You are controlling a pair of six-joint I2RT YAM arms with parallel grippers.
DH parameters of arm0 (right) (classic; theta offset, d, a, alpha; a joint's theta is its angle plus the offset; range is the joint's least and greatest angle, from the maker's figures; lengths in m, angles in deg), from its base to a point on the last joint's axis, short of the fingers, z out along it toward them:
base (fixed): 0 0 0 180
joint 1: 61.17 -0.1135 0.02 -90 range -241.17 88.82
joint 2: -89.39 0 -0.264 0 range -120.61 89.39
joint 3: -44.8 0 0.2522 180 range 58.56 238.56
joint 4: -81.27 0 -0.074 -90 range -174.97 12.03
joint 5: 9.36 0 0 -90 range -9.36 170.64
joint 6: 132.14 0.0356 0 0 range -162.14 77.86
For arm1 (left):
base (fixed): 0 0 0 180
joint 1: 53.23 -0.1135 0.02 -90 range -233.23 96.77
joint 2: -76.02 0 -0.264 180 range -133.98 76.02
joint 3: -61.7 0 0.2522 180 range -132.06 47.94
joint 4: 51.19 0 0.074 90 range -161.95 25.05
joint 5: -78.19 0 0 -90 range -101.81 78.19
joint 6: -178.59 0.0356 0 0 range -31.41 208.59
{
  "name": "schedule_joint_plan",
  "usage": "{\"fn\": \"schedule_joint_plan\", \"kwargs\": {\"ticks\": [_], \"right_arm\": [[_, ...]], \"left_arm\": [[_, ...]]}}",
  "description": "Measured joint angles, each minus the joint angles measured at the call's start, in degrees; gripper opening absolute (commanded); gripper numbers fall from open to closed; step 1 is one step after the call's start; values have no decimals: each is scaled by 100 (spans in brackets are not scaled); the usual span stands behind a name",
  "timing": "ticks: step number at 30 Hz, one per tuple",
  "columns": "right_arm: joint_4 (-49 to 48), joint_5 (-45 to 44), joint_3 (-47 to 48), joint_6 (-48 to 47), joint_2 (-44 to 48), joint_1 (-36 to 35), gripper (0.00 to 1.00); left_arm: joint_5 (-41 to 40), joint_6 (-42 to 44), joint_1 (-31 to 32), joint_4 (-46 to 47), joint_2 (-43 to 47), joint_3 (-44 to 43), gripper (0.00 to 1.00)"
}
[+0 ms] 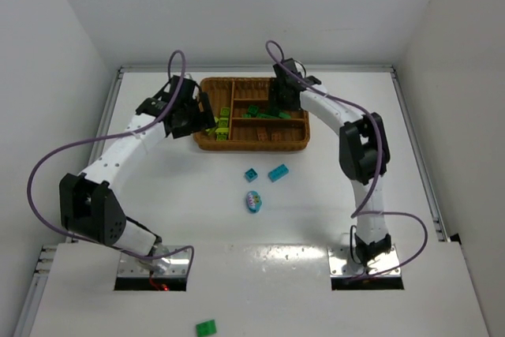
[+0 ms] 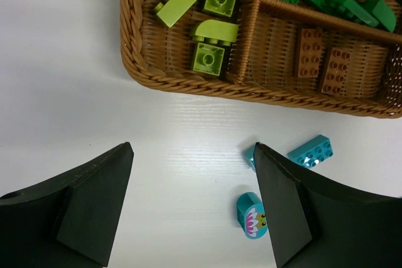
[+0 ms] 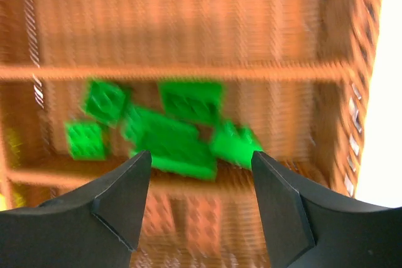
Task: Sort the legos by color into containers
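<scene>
The brown wicker tray stands at the back middle of the table. Several lime green legos lie in its narrow side section, several dark green legos in a long section, and two orange-brown legos in the nearest long section. Two teal-blue bricks and a rounded teal piece with a flower print lie on the table in front of the tray. My left gripper is open and empty, above the table just outside the tray's left front corner. My right gripper is open and empty above the tray; its view is blurred.
One dark green brick lies on the near ledge between the arm bases. White walls enclose the table at the left, right and back. The tray's rim lies just ahead of my left fingers.
</scene>
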Motion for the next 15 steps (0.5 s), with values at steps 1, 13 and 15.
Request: {"fn": "schedule_joint_plan", "kwargs": {"ticks": [1, 13, 15], "right_arm": [[-61, -24, -295, -2, 201, -9, 66], [-505, 184, -5342, 1012, 3932, -887, 85], [-518, 238, -5657, 1421, 4004, -1071, 87]], "left_arm": [[0, 4, 0, 4, 0, 24, 84], [-24, 114, 46, 50, 103, 452, 84], [-28, 109, 87, 44, 103, 507, 84]]}}
